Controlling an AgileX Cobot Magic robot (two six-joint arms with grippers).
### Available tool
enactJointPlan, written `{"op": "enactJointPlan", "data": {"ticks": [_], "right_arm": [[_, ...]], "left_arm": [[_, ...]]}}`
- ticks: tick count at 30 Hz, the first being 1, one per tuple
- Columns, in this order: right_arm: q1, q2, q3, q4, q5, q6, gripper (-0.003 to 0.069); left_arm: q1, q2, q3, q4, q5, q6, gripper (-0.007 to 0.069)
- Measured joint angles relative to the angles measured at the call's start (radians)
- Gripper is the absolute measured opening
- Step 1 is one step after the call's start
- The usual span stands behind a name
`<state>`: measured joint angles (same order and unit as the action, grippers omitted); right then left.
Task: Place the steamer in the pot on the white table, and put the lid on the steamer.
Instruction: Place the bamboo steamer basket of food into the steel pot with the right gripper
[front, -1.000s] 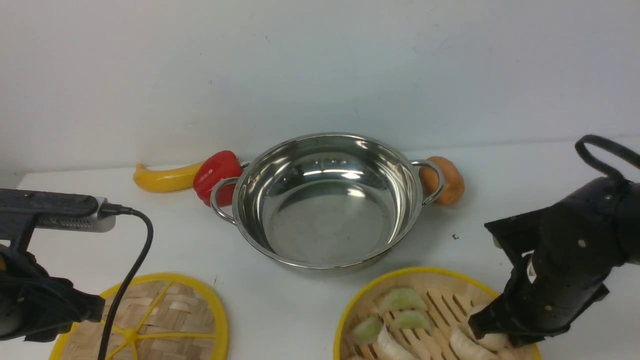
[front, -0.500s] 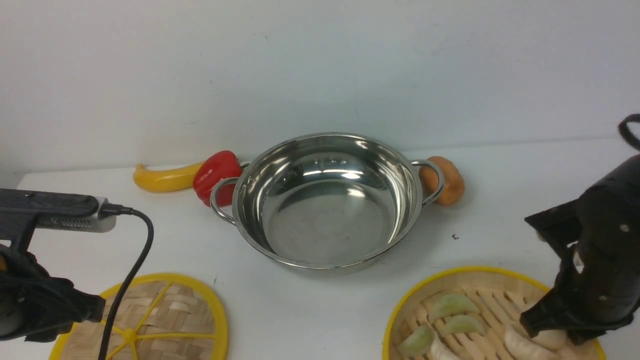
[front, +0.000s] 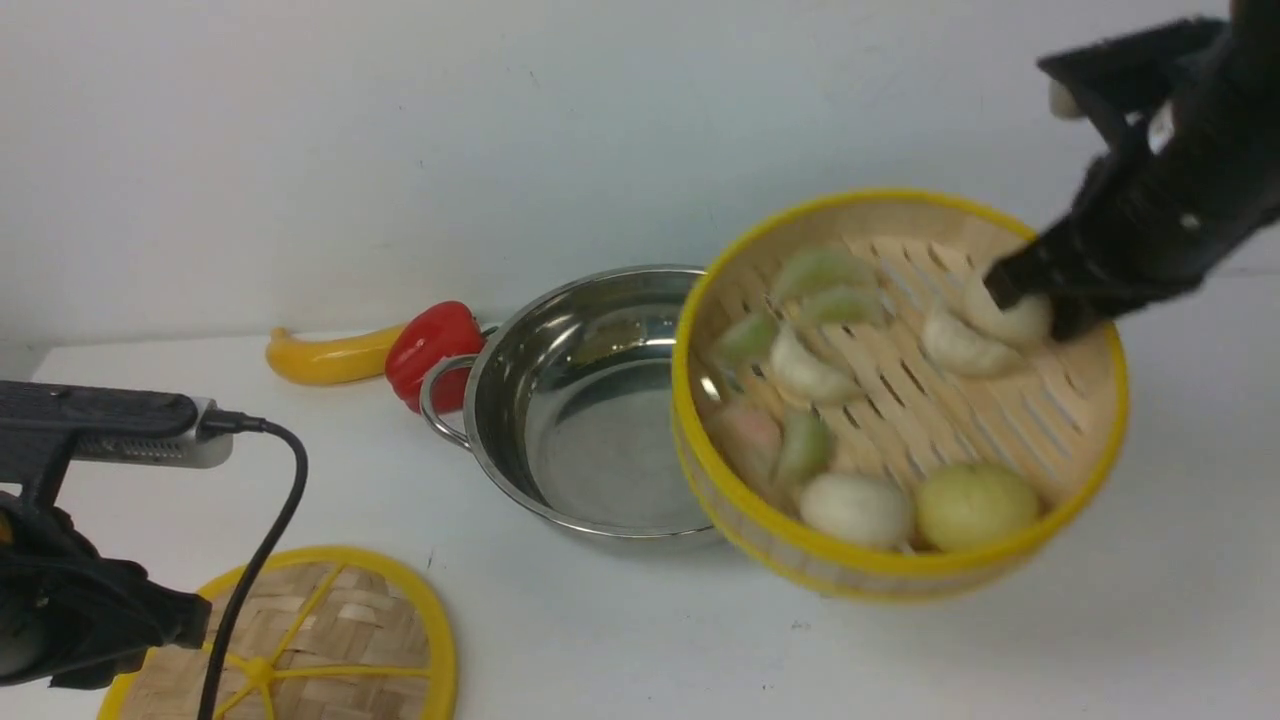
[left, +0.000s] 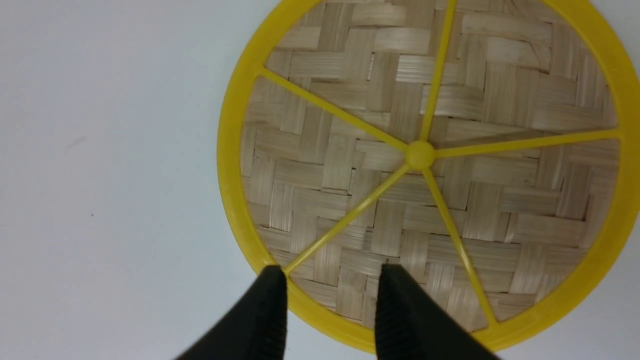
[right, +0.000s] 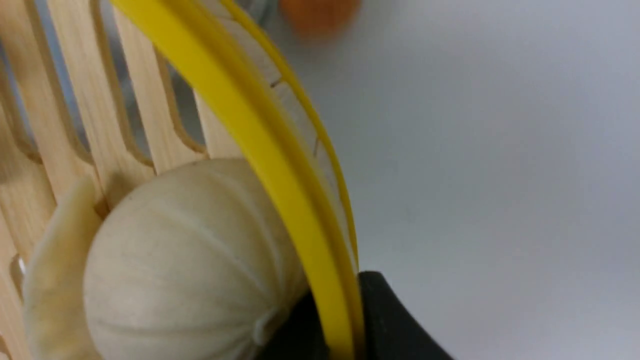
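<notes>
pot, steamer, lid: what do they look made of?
pot: polished stainless steel, it seems; mirror-like reflections inside.
steamer: pale matte wood or bamboo slats, visible grain; smooth yellow rim, probably plastic.
lid: matte woven bamboo strips; yellow rim and spokes look like plastic.

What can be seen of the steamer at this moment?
The steamer is a round bamboo basket with yellow rim, pale side wall and slatted floor, holding green and white dumplings and three round buns. It hangs in the air, tilted toward the camera, covering the right side of the pot in the front view. The right gripper clamps its rim; nothing else touches it.
</notes>
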<state>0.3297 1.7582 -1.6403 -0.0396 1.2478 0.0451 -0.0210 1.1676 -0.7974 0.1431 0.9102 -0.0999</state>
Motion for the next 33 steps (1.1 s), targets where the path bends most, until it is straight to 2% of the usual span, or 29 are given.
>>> {"op": "enactJointPlan", "data": {"ticks": [4,8,13,24,33], "right_arm": [[0.021,0.146,-0.198,0.020,-0.003,-0.009,0.0052],[0.088,0.340,-0.441,0.021,-0.001,-0.019,0.0052],[0.143,0.476,-0.608,0.030,-0.001,-0.019,0.0052],[0.148,0.631,-0.676,-0.037,0.008,-0.026,0.0052],[0.137,0.658,-0.684,-0.024,0.008,-0.045,0.0052]], "left_arm": [[0.000,0.000,0.000,-0.012,0.011,0.000,0.0241],[0.000,0.000,0.000,-0.036,0.011,0.000,0.0241],[0.000,0.000,0.000,-0.041,0.011,0.001,0.0241],[0.000,0.000,0.000,-0.058,0.011,0.001,0.0241],[0.000,0.000,0.000,-0.061,0.011,0.001,0.0241]]}}
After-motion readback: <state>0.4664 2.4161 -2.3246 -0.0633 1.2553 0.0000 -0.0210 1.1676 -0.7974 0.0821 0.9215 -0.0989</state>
